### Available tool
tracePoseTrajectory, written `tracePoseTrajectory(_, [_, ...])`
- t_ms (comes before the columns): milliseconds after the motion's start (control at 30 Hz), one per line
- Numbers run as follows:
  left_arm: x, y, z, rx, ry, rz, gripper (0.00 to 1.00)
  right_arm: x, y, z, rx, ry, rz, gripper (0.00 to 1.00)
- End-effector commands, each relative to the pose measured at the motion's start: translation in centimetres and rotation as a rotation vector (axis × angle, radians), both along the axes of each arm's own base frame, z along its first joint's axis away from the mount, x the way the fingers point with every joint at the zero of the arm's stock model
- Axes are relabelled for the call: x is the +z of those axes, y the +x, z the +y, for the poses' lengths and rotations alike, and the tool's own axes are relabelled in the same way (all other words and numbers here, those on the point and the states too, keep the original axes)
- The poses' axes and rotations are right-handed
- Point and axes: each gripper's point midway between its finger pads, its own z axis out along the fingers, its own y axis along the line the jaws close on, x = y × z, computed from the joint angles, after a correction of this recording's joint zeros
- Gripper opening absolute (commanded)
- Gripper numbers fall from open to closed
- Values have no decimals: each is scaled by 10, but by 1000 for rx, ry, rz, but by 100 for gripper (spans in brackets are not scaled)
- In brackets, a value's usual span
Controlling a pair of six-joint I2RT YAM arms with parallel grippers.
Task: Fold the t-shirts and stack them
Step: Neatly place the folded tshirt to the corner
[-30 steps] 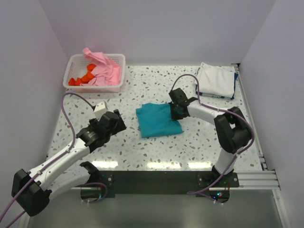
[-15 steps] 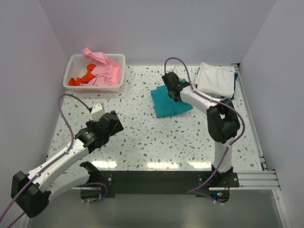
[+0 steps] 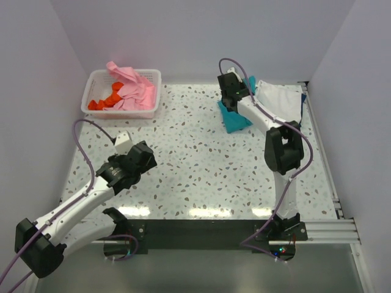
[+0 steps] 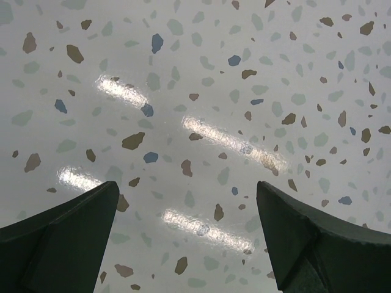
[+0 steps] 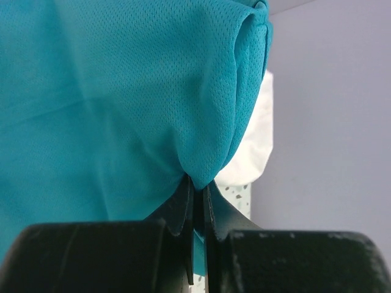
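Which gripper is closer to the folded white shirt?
Right. The right gripper, clamping the teal shirt, is just beside the white shirt; the left gripper hovers far across the table.

A basket [image 3: 98,76] stood at the far-left corner of the worktop [image 3: 201,177]. The loose t-shirts [image 3: 134,91] lay in it, one reaching up over its back rim. At the far-right corner lay a stack of folded t-shirts [image 3: 278,101]. Just left of that stack, at the far side, the held t-shirt [image 3: 236,121] hung from the right gripper [image 3: 234,97]; whether it touched the stack could not be told. The left gripper [image 3: 143,157] hovered above bare worktop at the near left, in front of the basket and well apart from it.
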Motion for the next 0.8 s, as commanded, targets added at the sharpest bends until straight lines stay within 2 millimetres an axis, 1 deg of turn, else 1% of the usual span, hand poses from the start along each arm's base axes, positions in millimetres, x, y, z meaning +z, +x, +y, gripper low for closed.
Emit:
tracePoseTrajectory(0, [22,9,4,58,-16,-55,100,41,13,-28,-82,-71,-94,0])
tracePoseTrajectory(33, [24,10,3,60,-19,-59,100,45,14,-31,-94,-74,-107,0])
tracePoseTrajectory(100, [24,10,4,70,-24,-63,100,46,16,-39,-115,-88,-109,0])
tracePoseTrajectory(133, [24,10,4,69,-26,-65,100,52,18,-43,-125,-89,-119,0])
tracePoseTrajectory(200, [25,10,4,70,-25,-65,100,54,19,-50,-160,-112,-122,0])
tracePoseTrajectory(267, [26,10,4,69,-23,-68,100,62,18,-56,-190,-121,-136,0])
tracePoseTrajectory(300, [27,9,6,72,-19,-69,100,61,19,-57,-197,-113,-138,0])
tracePoseTrajectory(500, [28,7,10,81,-8,-73,100,77,15,-56,-198,-68,-162,0])
tracePoseTrajectory(600, [30,7,10,82,-14,-80,100,88,16,-55,-196,-45,-176,0])
tracePoseTrajectory(633, [30,7,10,80,-15,-82,100,96,16,-54,-195,-35,-192,0])
tracePoseTrajectory(667, [31,7,10,78,-16,-85,100,99,15,-55,-193,-35,-185,0])
tracePoseTrajectory(700, [31,7,9,71,-19,-85,100,106,17,-53,-189,-25,-199,0])
tracePoseTrajectory(767, [31,7,8,61,-18,-85,100,111,16,-52,-179,-19,-194,0])
